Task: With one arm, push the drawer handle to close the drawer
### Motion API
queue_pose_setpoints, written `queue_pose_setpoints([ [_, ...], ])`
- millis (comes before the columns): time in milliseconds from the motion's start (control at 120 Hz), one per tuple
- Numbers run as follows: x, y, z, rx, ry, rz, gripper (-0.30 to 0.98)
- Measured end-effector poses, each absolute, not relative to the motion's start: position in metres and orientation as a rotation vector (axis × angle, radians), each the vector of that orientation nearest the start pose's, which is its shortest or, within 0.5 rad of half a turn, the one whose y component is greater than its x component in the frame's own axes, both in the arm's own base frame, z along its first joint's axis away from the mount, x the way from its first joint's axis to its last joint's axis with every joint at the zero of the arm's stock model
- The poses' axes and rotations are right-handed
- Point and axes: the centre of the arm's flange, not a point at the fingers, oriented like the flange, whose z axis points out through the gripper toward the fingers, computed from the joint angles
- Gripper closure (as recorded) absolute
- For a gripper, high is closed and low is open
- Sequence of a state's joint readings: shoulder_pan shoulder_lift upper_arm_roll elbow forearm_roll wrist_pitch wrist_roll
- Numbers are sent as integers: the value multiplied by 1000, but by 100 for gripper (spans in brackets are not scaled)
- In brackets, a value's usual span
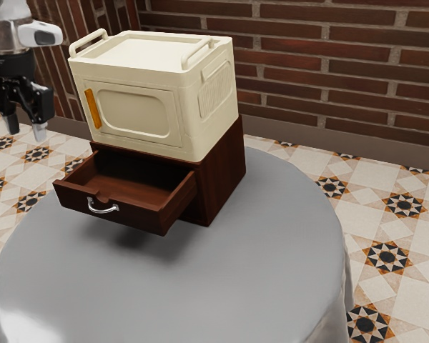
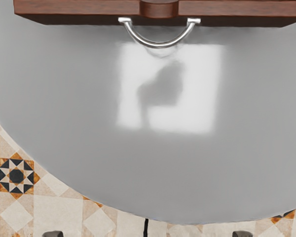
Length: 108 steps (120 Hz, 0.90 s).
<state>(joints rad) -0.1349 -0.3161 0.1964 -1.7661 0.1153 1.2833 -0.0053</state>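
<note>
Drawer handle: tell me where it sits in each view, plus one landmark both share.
Exterior view: silver handle, left of centre, on the open drawer's front.
Wrist view: silver handle, arching out from that front, above the grey table.
Shared landmark: the rounded notch in the front's edge, by the handle.

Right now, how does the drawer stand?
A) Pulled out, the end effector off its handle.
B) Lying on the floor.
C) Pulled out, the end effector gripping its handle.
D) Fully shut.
A: the drawer juts from the cabinet, and the end effector hangs apart from the handle.
</note>
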Motion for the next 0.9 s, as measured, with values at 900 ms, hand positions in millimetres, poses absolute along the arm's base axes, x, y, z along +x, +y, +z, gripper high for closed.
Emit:
queue_pose_setpoints([
  [900,396,13,474,-3105,-160,270,78],
])
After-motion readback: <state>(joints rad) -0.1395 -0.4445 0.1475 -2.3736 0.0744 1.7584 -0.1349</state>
